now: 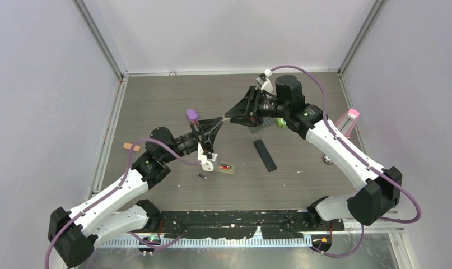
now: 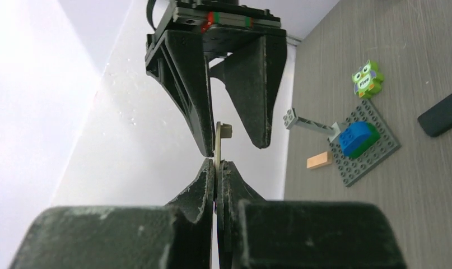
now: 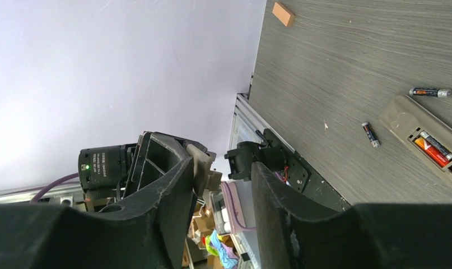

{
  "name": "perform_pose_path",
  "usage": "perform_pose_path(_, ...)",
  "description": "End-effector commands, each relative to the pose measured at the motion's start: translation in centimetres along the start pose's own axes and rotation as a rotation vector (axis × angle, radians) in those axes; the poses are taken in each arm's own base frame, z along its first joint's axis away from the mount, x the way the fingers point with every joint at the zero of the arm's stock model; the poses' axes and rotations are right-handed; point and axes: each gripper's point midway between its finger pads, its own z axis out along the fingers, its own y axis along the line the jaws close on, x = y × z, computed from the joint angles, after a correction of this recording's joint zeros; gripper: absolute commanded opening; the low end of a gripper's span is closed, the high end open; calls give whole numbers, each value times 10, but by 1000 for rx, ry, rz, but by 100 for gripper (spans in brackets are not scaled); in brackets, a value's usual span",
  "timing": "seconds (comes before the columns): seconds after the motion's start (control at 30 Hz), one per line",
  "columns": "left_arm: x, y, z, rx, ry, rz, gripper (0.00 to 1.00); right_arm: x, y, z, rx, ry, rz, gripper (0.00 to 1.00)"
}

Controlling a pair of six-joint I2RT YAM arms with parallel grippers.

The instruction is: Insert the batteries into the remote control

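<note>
My left fingers [image 2: 209, 175] are pinched shut on the thin tan plastic cover [image 2: 218, 143], the right fingers [image 2: 196, 120] part-open astride it, so I'd clamp squarely before releasing, while the small cylindrical batteries [image 3: 371, 134] lie in and beside the long tan remote control [image 3: 400, 115].

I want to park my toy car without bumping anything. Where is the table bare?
Bare wood: the far left corner, between the back wall and the purple cap, and the near band between the remote and the black tape. Crowded: the middle, where the left pincer and right pincer meet at a thin beige piece, near the loose battery and black strip.
</note>
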Motion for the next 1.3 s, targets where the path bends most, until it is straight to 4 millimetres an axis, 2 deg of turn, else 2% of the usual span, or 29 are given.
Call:
perform_pose_path(0.0, -41, 39, -14, -89, -120, 251, 0, 2, 16, -11, -35, -13, -72, 45)
perform_pose_path(0.03, -30, 24, -5, -43, -106, 232, 0, 3, 15, -12, -32, -10, -73, 44)
perform_pose_path(0.07, -29, 21, -3, -34, -107, 232, 0, 3, 16, -13, -35, -12, -82, 42)
perform_pose_path(0.23, -35, 18, -2, -17, -143, 196, 0, 6, 19, -13, -52, 8, -83, 29)
perform_pose_path(0.37, -36, 16, -1, -10, -152, 179, 4, 8, 26, -14, -87, 16, -59, 21)
perform_pose_path(0.47, -34, 18, -1, -15, -141, 156, 10, 9, 32, -16, -115, 18, -55, 11)
perform_pose_path(0.53, -32, 19, 0, -19, -127, 131, 19, 11, 35, -18, -134, 25, -47, 6)
perform_pose_path(0.7, -23, 15, 2, -17, -91, 42, 48, 13, 38, -19, -152, 31, -32, 5)
perform_pose_path(0.77, -19, 12, 4, -11, -75, -25, 96, 12, 37, -19, -149, 18, -35, 5)
perform_pose_path(0.8, -18, 9, 4, -3, -67, -56, 99, 12, 36, -20, -147, 13, -39, 5)
perform_pose_path(0.97, -16, -6, -2, -8, -58, -259, 100, 3, 26, -18, -107, -56, -57, 5)
perform_pose_path(1.07, -8, -10, -10, -78, 6, -539, 100, -7, 12, -21, -47, -138, -113, 5)
perform_pose_path(1.13, 4, -9, -17, -171, 82, -783, 100, -14, -6, -22, 22, -193, -155, 5)
perform_pose_path(1.27, 34, -27, -34, -283, 331, -1138, 100, -18, -44, -24, 133, -261, -219, 5)
